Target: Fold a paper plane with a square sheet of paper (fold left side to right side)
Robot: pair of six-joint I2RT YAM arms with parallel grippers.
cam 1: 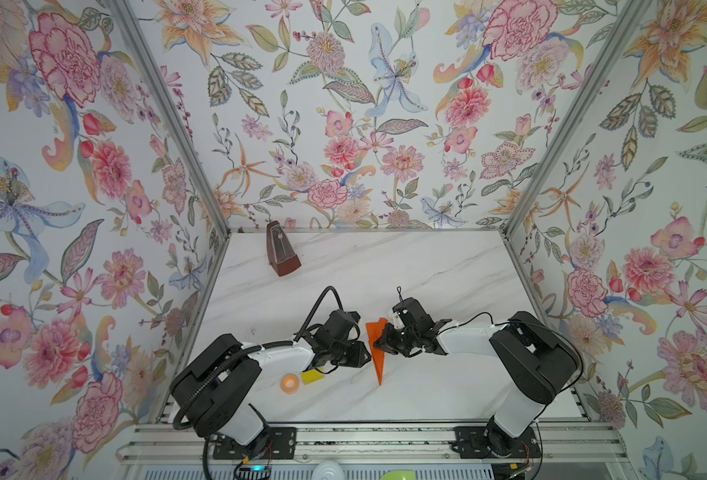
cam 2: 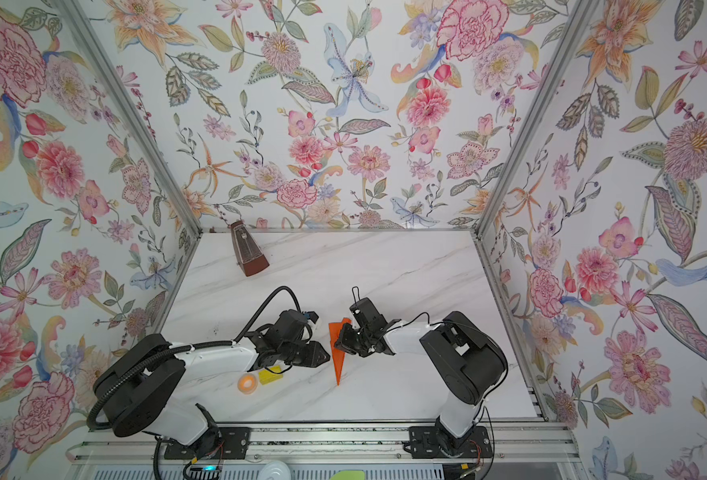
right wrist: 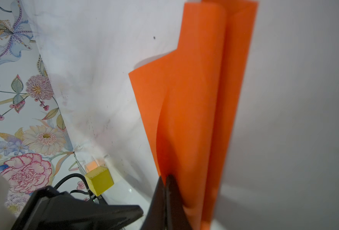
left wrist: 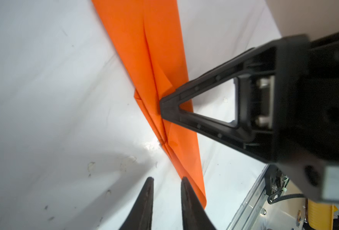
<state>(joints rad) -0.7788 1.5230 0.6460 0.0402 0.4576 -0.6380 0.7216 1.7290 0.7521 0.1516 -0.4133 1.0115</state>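
The square sheet of paper (cam 1: 379, 365) (cam 2: 338, 370) is bright orange and lies mid-table, folded into a long narrow dart with its point toward the front edge. In the left wrist view the paper (left wrist: 158, 59) shows a centre crease and layered flaps. My right gripper (cam 1: 377, 344) (cam 2: 337, 345) (right wrist: 165, 177) is shut, and its tips press down on the paper (right wrist: 194, 99) near the crease. A flap curls up beside them. My left gripper (cam 1: 366, 356) (cam 2: 326, 357) (left wrist: 167, 179) sits just left of the paper, open a little, with only bare table between its fingers.
A brown metronome (cam 1: 281, 249) stands at the back left. An orange tape ring (cam 1: 290, 382) and a yellow block (cam 1: 312, 376) (right wrist: 99, 180) lie under the left arm. Floral walls close in three sides, and an aluminium rail (cam 1: 364, 446) runs along the front.
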